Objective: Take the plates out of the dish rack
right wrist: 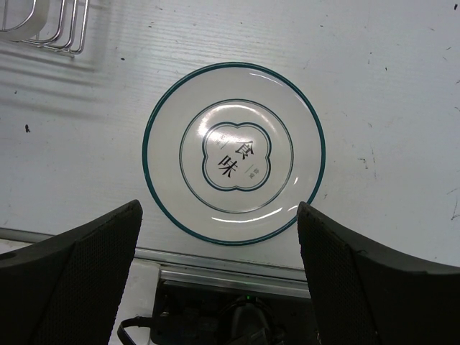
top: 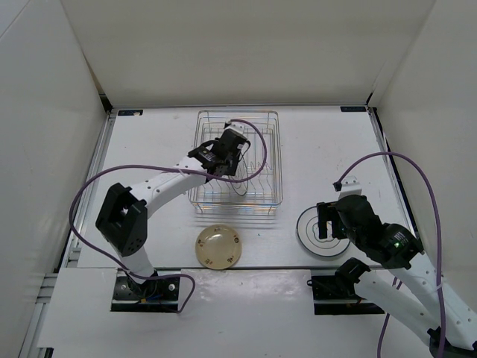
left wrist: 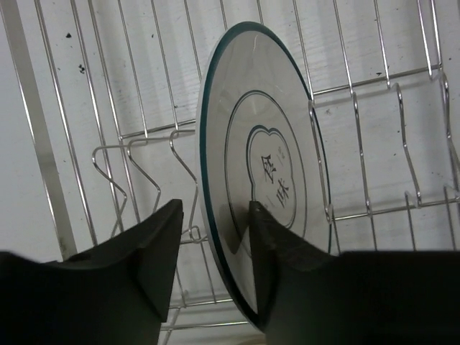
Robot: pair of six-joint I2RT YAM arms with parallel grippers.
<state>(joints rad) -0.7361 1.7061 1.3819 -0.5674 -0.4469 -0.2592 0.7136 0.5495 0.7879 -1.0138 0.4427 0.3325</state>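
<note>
The silver wire dish rack point(top: 237, 118) stands at the middle of the table. One white plate point(left wrist: 266, 165) with dark rings stands on edge between its dividers point(left wrist: 357, 144). My left gripper point(left wrist: 214, 208) reaches into the rack point(left wrist: 136, 122) and straddles the plate's upper rim. One finger point(left wrist: 269, 244) touches the plate's face, while the other stands a little off its back. A second ringed plate point(right wrist: 233, 153) lies flat on the table at the right, beneath my open, empty right gripper point(right wrist: 219, 207). A tan plate point(top: 218, 247) lies flat in front of the rack.
The table's near edge is a metal rail point(right wrist: 230, 277) just below the ringed plate point(top: 317, 233). White walls enclose the table on three sides. A purple cable point(top: 257, 142) loops over the rack from the left arm, and another arcs above the right arm point(top: 376, 239).
</note>
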